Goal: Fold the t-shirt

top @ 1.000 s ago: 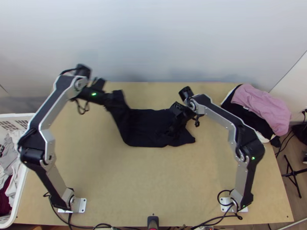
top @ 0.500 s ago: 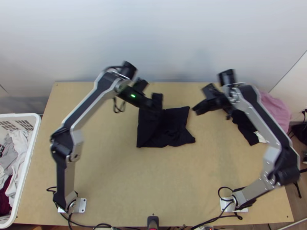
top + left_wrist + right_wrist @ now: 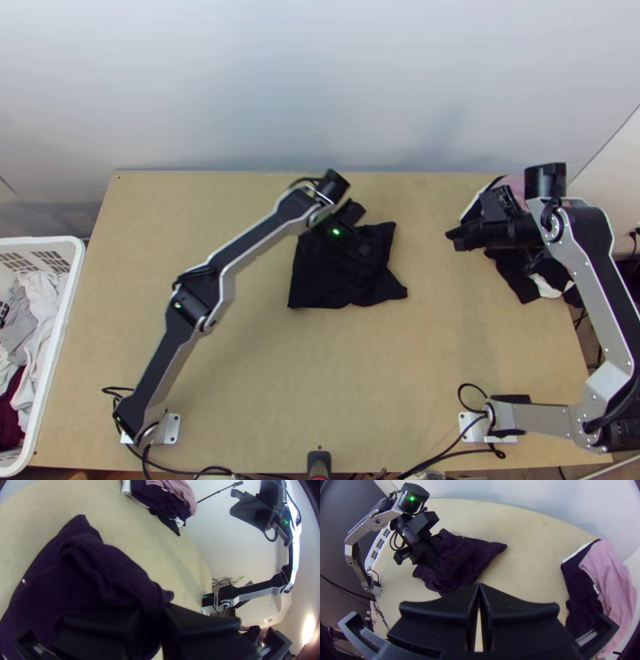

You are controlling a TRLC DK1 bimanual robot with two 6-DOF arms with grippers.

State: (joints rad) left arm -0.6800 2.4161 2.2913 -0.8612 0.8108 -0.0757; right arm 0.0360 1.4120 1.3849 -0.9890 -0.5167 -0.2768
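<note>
Item under inspection: the dark t-shirt (image 3: 320, 280), located around the middle of the wooden surface (image 3: 320, 384), toward its far side. It lies partly doubled over and rumpled, with a thick raised fold running to the left gripper (image 3: 364, 250). That gripper's jaws are clenched on the fold (which part of the garment it is, I cannot tell).

The right gripper (image 3: 454, 235) is found well apart from the t-shirt, above the surface and near the garment pile; its jaws are closed tip to tip, with no cloth between them.

Also noted: at the surface's far right, the pile comprises a pink garment (image 3: 613, 570) beside and partly over a dark garment (image 3: 580, 583). A white basket (image 3: 78, 260), holding grey, white and maroon clothes, stands at the left edge.
</note>
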